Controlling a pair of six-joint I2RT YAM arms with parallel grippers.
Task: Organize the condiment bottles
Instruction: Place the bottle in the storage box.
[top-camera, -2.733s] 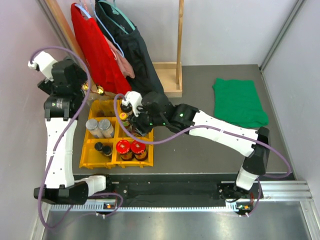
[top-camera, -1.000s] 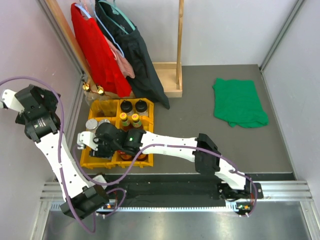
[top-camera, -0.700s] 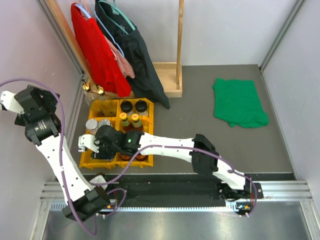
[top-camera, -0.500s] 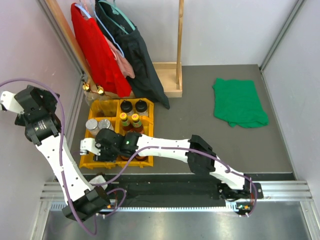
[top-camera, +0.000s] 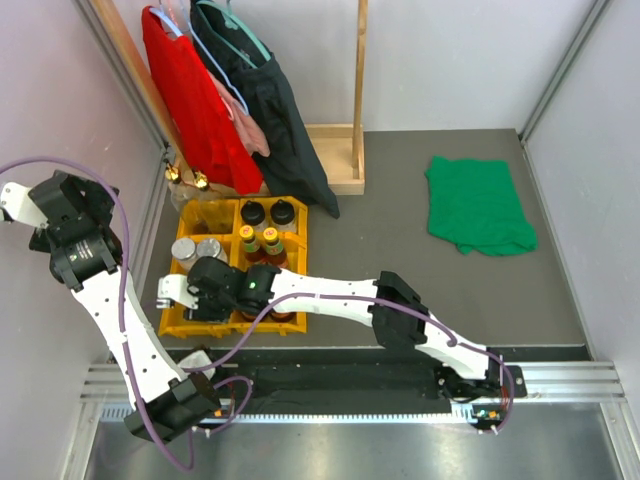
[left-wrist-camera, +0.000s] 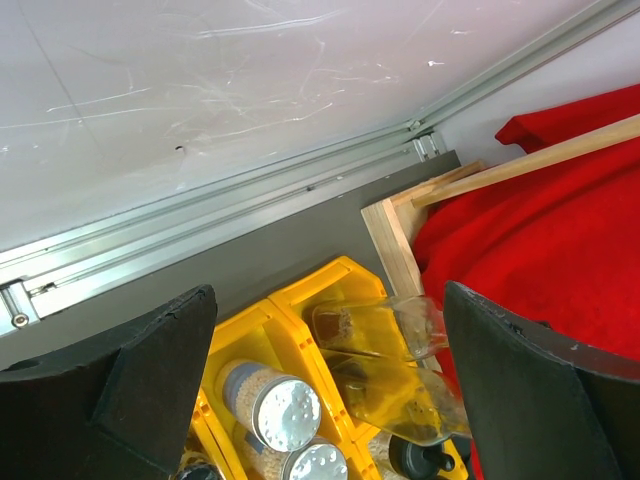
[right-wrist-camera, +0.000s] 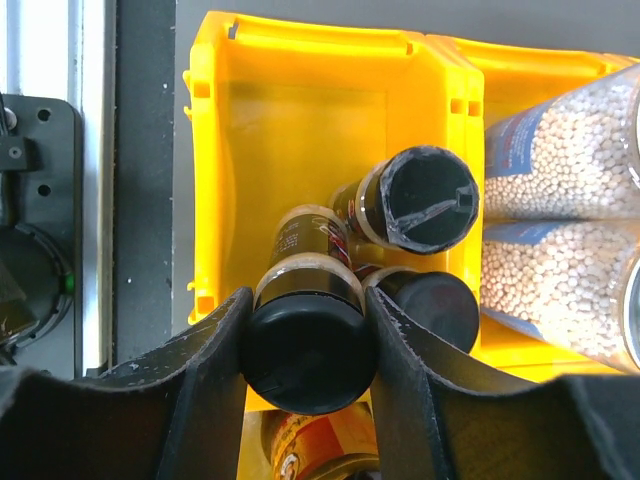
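Held: black-capped brown jar (right-wrist-camera: 305, 350), roughly upright, clamped in right gripper (right-wrist-camera: 307, 335), over near-left compartment of yellow tray (right-wrist-camera: 300, 60), beside two similar black-capped jars (right-wrist-camera: 430, 200). Silver-lidded bead canisters (top-camera: 197, 249) in the compartment behind. Yellow-capped dark bottles (top-camera: 258, 237) upright mid-tray. Clear gold-topped bottles (left-wrist-camera: 385, 330) leaning, far-left compartment.

Wide-spread left pincer (left-wrist-camera: 328, 292) high up, left of the yellow tray (left-wrist-camera: 300, 295)
Two clear bottles (left-wrist-camera: 385, 325) fill its corner compartment beside the red garment (left-wrist-camera: 540, 230); two silver-lidded canisters (left-wrist-camera: 280, 410) stand in the next.

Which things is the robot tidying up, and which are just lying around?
Job: held black-capped jar, silver-lidded canisters, yellow-capped sauce bottles, tall clear bottles.
Lying about: green cloth, red garment, dark garment, wooden rack.
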